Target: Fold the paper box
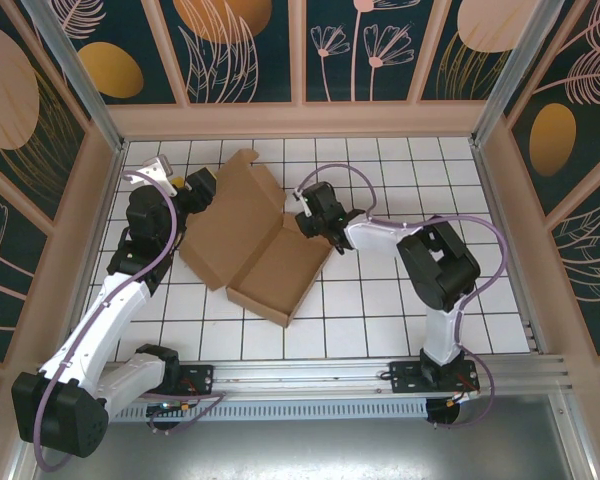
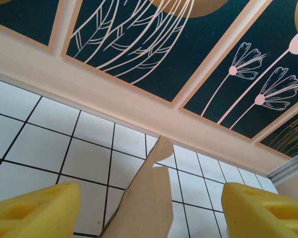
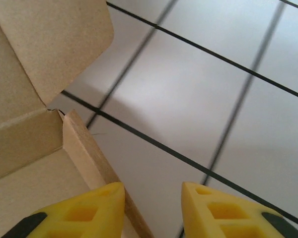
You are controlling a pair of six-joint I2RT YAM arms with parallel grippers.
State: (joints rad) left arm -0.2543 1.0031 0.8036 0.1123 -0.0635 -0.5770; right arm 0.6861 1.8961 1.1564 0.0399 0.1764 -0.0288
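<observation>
The paper box (image 1: 245,240) lies half folded on the gridded table (image 1: 400,180). The left gripper (image 2: 151,191) is open and empty, high above the table. The right gripper (image 3: 153,193) is also open, just beside the box's right wall (image 3: 84,144).

**Paper box (image 1: 242,235), partly folded, lying open on the table (image 1: 430,300).**
Plain brown corrugated cardboard, without print. The die-cut sheet lies left of the table's centre, nearer the far edge than the near one, turned diagonally to the grid lines. The tray half (image 1: 280,272), on the near right side, has low walls raised along its edges and forms a shallow rectangular trough. In the right wrist view, at one corner, a side wall (image 3: 82,144) stands upright beside a rounded flap (image 3: 54,44) that leans outward. The lid panel (image 1: 230,225) spreads open toward the table's far left corner, with its outer flap (image 1: 248,165) tilted up off the surface, not folded in.
</observation>
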